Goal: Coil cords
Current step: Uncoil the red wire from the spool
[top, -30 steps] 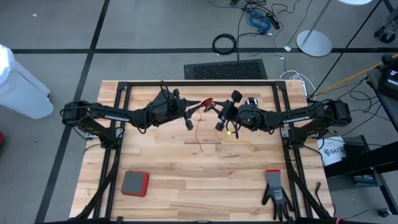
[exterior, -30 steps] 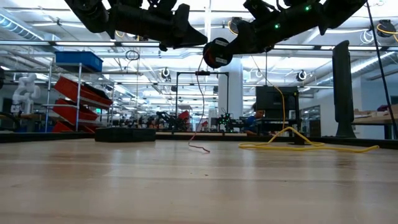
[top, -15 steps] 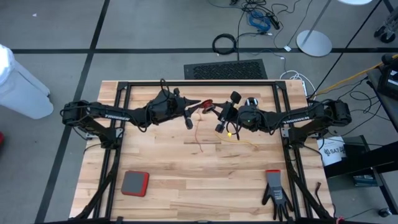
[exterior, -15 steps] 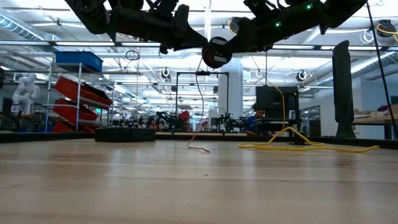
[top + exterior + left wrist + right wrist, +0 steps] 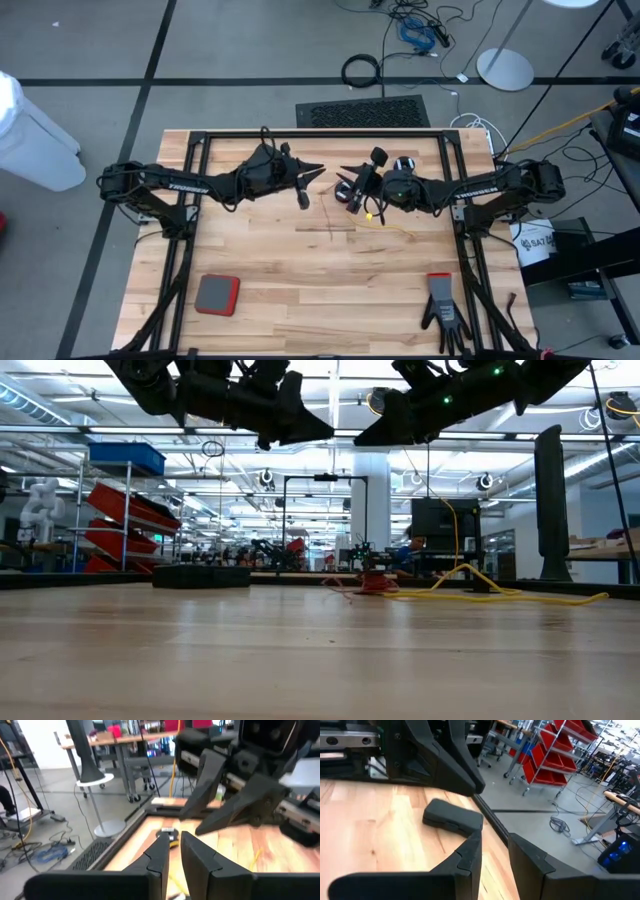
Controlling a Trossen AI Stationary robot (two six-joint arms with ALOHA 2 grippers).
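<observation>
In the high view, both arms are reaching toward the upper middle of the frame above the wooden table [image 5: 260,270]. The left gripper [image 5: 312,170] is hanging over the boards with its fingers [image 5: 159,851] standing slightly apart, and it is grasping nothing. The right gripper [image 5: 345,178] is facing it from the right; its fingers [image 5: 470,849] are also standing a little apart with nothing between them.

The reddish-orange cord [image 5: 328,205] is lying on the table in the centre of the frame, just below the gap between the two grippers. In the low view it is showing as a small red heap [image 5: 372,582]. The yellow cord [image 5: 392,226] is trailing over the boards to the right of it.
</observation>
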